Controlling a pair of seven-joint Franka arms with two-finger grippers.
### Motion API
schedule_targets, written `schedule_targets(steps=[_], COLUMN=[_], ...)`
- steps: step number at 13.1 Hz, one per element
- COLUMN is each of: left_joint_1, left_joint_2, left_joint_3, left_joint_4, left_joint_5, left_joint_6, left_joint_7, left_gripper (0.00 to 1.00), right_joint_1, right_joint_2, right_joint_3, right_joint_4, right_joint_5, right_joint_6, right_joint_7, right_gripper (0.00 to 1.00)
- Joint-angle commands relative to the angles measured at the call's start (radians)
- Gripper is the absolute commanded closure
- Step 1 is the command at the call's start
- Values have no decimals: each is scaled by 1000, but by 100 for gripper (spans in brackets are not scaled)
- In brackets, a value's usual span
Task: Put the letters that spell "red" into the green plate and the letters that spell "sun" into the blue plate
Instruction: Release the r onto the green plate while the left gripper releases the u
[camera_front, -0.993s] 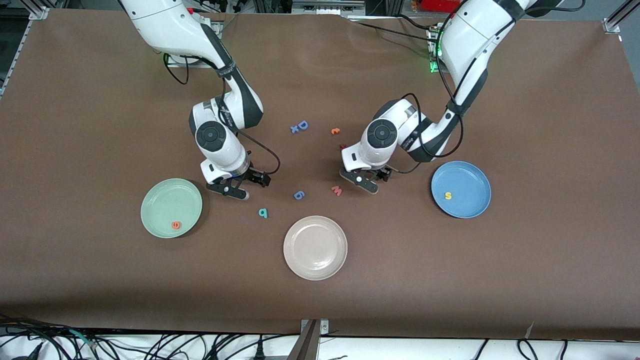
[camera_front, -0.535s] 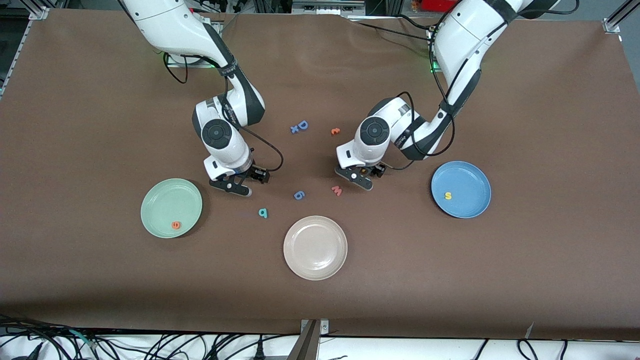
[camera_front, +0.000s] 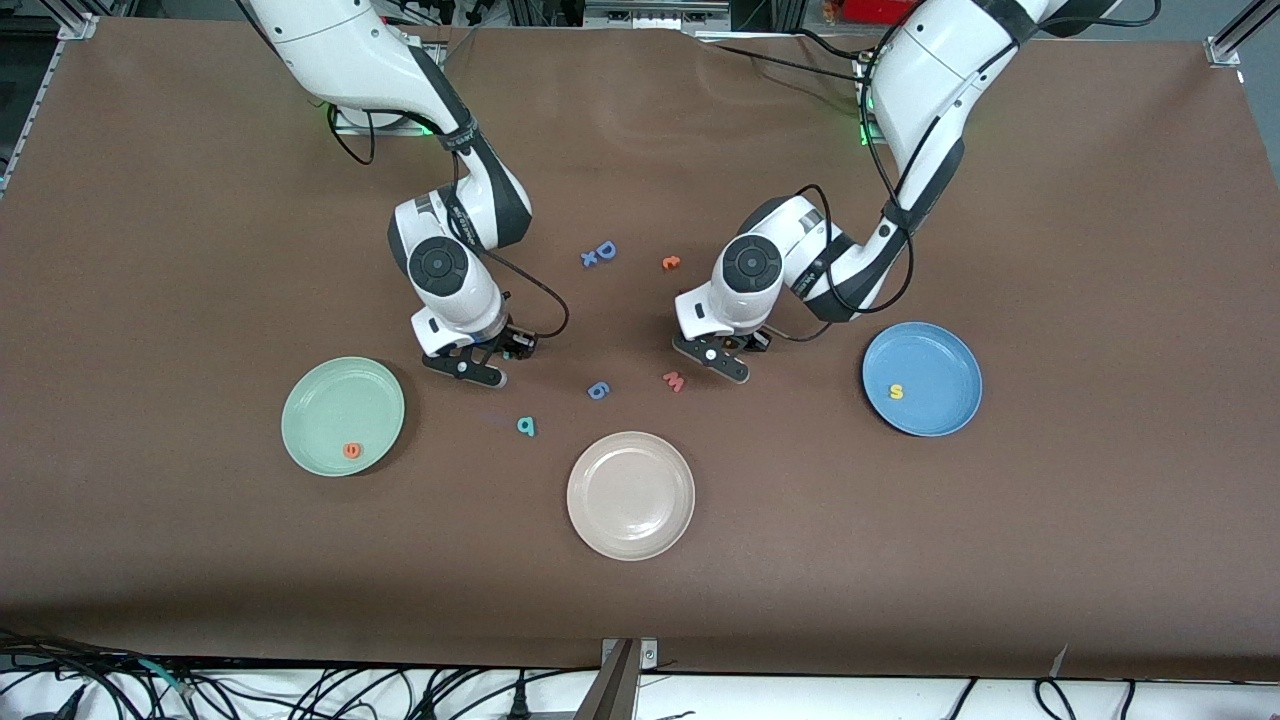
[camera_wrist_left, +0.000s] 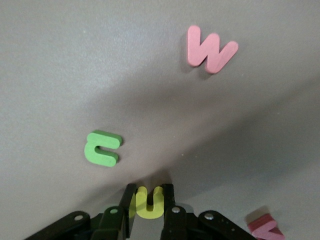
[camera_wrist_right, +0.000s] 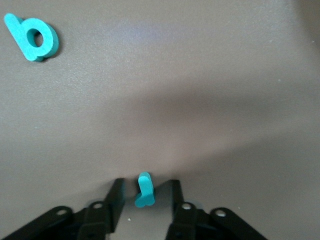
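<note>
While one letter of each word already lies in its plate, four are not yet home, so by my reading the task is about a third done and both arms are at a pickup. The left jaws are down at the table (camera_front: 1000, 560), pressed together on the yellow u (camera_wrist_left: 148, 202), which they pinch by its two sides. The green letter (camera_wrist_left: 102, 148) lies flat near them, untouched, and the pink w (camera_wrist_left: 210, 48) lies farther out, apart from both. The right jaws are also low over the table, standing apart on either side of the teal r (camera_wrist_right: 144, 192), which lies flat between them with a gap on each side; they are not gripping it as far as I can see. The teal b (camera_wrist_right: 33, 37) lies flat well away from them, nearer the front camera, beside the blue 6 (camera_front: 598, 390). Outward again, the green plate (camera_front: 320, 395) holds the orange e (camera_front: 351, 450) toward the right arm's end, and the blue plate (camera_front: 940, 350) holds the yellow s (camera_front: 896, 391) toward the left arm's end. The beige plate (camera_front: 631, 495) between them is nearest the camera.
</note>
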Motion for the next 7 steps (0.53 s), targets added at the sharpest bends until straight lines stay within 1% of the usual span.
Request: schedule_targets(steps=[1,4,5,7], left_joint_1=[8,61,87,159], left_joint_2=[-31,-90,-105,-137], left_joint_3=[2,-1,-1,-2], left_joint_4=[18,23,23,18], left_joint_5=[34,35,34,32], left_joint_6=[-58,-148,-178,-231], left_joint_7=[-19,30,93,209], left_gripper=[99,99,99,98], right_joint_1=[-3,-6,-10,-11], right_joint_2=[-17,-15,-15,-14], right_joint_3=[7,7,7,7], right_joint_4=[-24,-22,-21,-16], right_joint_5=[-21,-21,-21,-21], right_joint_6=[9,9,9,9], right_joint_7=[26,23,18,16], right_gripper=[73,85,87,87])
